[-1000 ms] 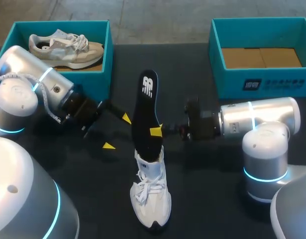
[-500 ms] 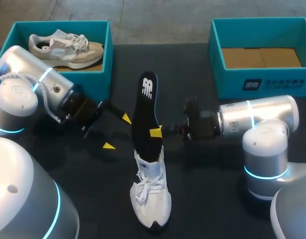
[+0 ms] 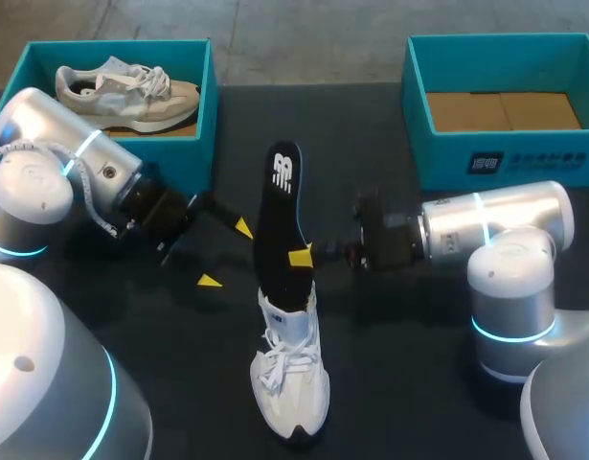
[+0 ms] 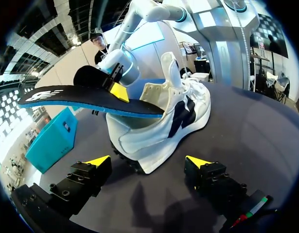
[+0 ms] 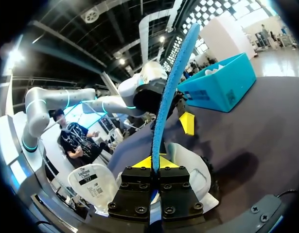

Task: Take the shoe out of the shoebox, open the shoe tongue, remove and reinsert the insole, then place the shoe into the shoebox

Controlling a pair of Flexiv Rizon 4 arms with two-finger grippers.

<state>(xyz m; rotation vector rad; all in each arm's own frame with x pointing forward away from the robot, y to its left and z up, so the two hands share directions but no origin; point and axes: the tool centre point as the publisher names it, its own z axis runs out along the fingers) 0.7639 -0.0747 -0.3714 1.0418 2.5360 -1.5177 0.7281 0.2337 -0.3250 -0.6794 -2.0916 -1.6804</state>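
Insole direction is what your next move turns on: its lower end sits in the heel opening of the shoe, and its long axis rises away from the shoe, toward the table's far side. The shoe stands on its sole, toe pointing back at you.

Your right gripper comes in from the shoe's right with its fingers pinched on the insole's edge, just above the collar, so that arm has the work. Your left gripper hangs wide open and empty just left of the shoe's heel, touching neither shoe nor insole.

By my judgement, any travel, out or back in, should run along that long axis. You have open room around the shoe; the left box and right box lie well beyond the heel.
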